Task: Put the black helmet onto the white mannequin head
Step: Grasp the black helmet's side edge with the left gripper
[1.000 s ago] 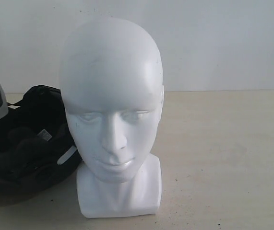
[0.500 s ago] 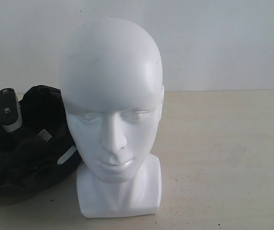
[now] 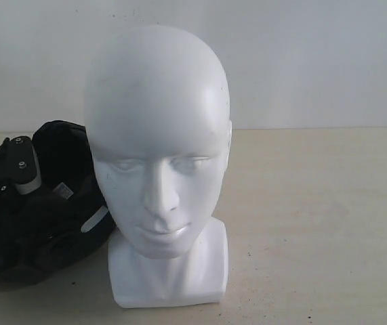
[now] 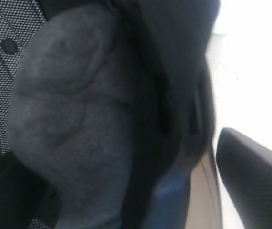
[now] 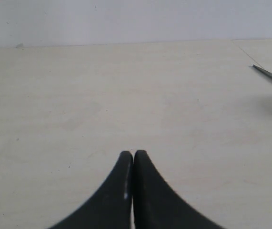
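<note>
Black helmet point(image 3: 51, 210) beside white mannequin head point(image 3: 156, 149); left gripper point(image 3: 22, 166) at it (grip unclear), right gripper point(image 5: 133, 156) closed.

- Exterior view: low, close, facing the white mannequin head point(image 3: 156, 156) front-on.
- Left wrist view: pressed close against the black helmet point(image 4: 78, 124), blurred; the exterior view shares that helmet.
- Right wrist view: looks low across the table point(image 5: 126, 95) toward the wall point(image 5: 126, 21).

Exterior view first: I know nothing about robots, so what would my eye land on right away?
The glossy white head dominates, upright at the front centre of the table, facing the camera and bare. To its left in this view lies the black helmet, padding showing, with the end of a robot arm down inside it.
</note>
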